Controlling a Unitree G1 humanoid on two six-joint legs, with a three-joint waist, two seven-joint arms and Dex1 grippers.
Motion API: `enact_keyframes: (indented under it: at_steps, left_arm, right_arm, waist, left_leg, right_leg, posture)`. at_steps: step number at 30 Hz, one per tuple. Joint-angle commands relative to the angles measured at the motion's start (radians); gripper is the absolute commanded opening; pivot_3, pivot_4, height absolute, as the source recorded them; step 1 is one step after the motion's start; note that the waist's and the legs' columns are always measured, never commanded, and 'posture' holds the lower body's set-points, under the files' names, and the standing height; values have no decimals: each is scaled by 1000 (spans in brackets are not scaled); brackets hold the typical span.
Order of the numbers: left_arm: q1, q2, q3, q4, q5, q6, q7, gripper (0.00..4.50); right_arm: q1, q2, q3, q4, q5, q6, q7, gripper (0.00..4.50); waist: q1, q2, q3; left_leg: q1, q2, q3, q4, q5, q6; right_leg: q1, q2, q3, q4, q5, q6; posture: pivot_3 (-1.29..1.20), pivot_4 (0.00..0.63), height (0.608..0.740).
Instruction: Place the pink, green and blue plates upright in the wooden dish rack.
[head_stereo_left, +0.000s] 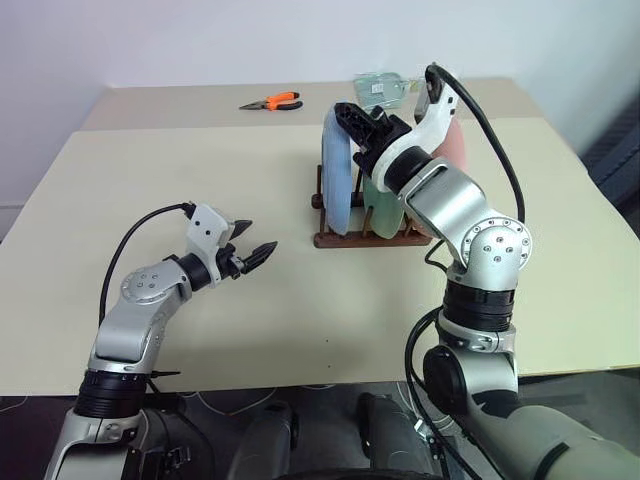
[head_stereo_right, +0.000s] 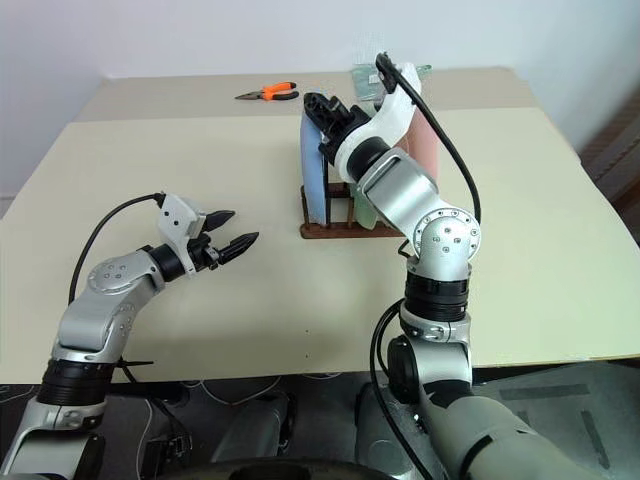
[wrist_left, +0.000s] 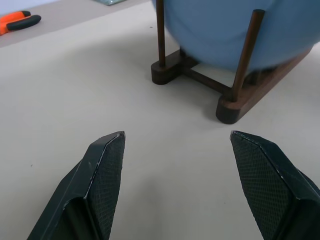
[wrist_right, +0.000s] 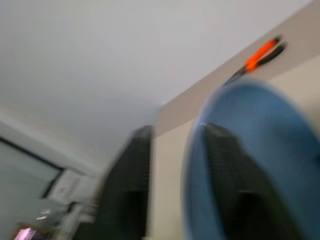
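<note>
The blue plate (head_stereo_left: 336, 172) stands upright in the rack (head_stereo_left: 366, 238), at the end nearest the left arm, with the green plate (head_stereo_left: 381, 208) and pink plate (head_stereo_left: 452, 146) behind it. The right gripper (head_stereo_left: 352, 118) sits at the blue plate's top rim, its fingers parted and straddling the rim, apparently letting go. To finish well, it should spread wider and lift straight off toward 12 o'clock, so neither finger drags the plate off its pegs. The left gripper (head_stereo_left: 254, 241) hangs spread and empty over the table (head_stereo_left: 150, 180), at about 9 o'clock from the rack. Orange pliers (head_stereo_left: 273, 101) lie far back.
</note>
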Motion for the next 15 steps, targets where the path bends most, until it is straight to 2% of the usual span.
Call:
enact_keyframes:
  at_steps: [1, 4, 7, 10, 13, 15]
  left_arm:
    - [-6, 6, 17, -50, -8, 0, 0, 3463]
    - [-3, 5, 18, -51, -1, 1, 6, 3463]
    - [0, 8, 25, -43, 12, -9, 17, 3463]
    - [22, 28, 61, -13, 28, -35, 28, 3463]
    - [62, 58, 89, 18, 50, -61, 30, 3463]
    - [99, 85, 96, 34, 71, -85, 16, 3463]
  right_arm:
    - [-56, -143, 97, -120, -208, -73, 219, 2408]
    - [-18, -308, 118, -219, -306, -135, 441, 2408]
    - [103, -492, 38, -286, -337, -178, 656, 2408]
    - [358, -694, -134, -275, -361, -180, 854, 2408]
    - [612, -797, -286, -208, -405, -214, 1014, 2408]
    - [743, -825, -314, -165, -464, -246, 1086, 2408]
  waist:
    - [0, 0, 0]
    - [-1, 0, 0]
    - [4, -3, -1]
    - [16, -8, -3]
    - [20, -8, -3]
    - [18, -7, -3]
  left_leg:
    - [0, 0, 0, 0, 0, 0]
    - [0, 0, 1, -1, 0, 0]
    - [0, 1, 0, -2, 0, 0]
    - [0, 0, -1, 0, 0, 0]
    - [0, 0, 2, 0, -1, 1]
    - [1, 0, 4, 0, -1, 1]
  right_leg:
    - [0, 0, 0, 0, 0, 0]
    - [0, 0, 0, -1, 0, 0]
    - [0, 0, 0, -2, 0, 1]
    - [5, -1, -2, -5, -1, 2]
    - [6, -3, 0, -7, -3, -1]
    - [5, -3, 1, -5, -3, -1]
  posture:
    - [0, 150, 740]
    - [0, 150, 740]
    - [0, 150, 740]
    - [0, 150, 740]
    - [0, 150, 740]
    - [0, 150, 740]
